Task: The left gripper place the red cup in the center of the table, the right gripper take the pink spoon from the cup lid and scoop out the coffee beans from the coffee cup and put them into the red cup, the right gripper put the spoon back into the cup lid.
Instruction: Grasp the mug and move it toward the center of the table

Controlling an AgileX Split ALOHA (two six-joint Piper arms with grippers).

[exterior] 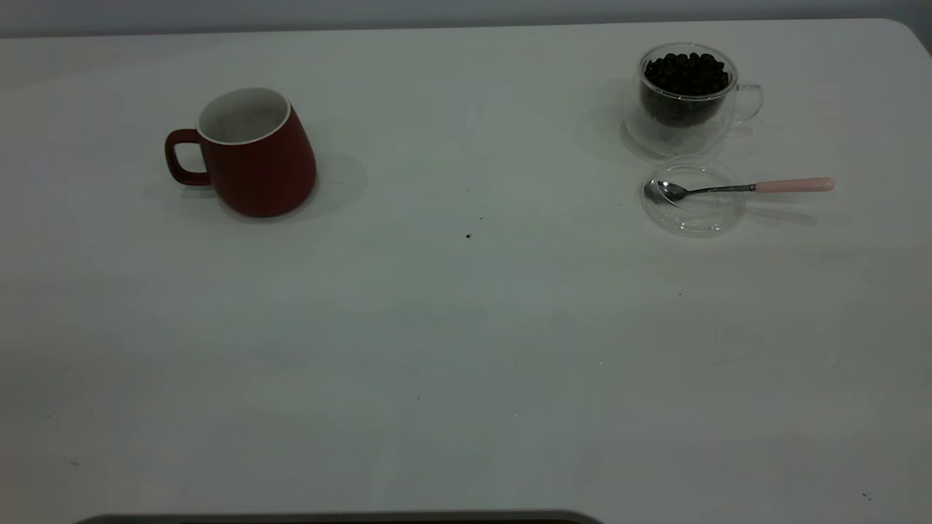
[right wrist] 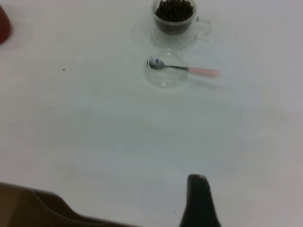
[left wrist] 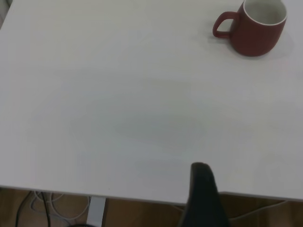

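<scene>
The red cup [exterior: 251, 153] stands upright at the far left of the white table [exterior: 466, 349], handle pointing left, and is empty inside. At the far right the clear coffee cup [exterior: 684, 98] holds a heap of coffee beans [exterior: 684, 73]. Just in front of it lies the cup lid [exterior: 693, 196], with the pink spoon [exterior: 743, 187] resting in it, handle sticking out to the right. Neither gripper shows in the exterior view. My left gripper [left wrist: 201, 175] is a black wedge at the near table edge, far from the red cup [left wrist: 258, 26]. My right gripper [right wrist: 199, 189] hangs well short of the spoon [right wrist: 189, 69].
A few tiny dark specks [exterior: 468, 236] dot the table's middle. A dark rounded edge [exterior: 335, 518] runs along the bottom of the exterior view. Cables [left wrist: 42, 203] hang below the table's edge in the left wrist view.
</scene>
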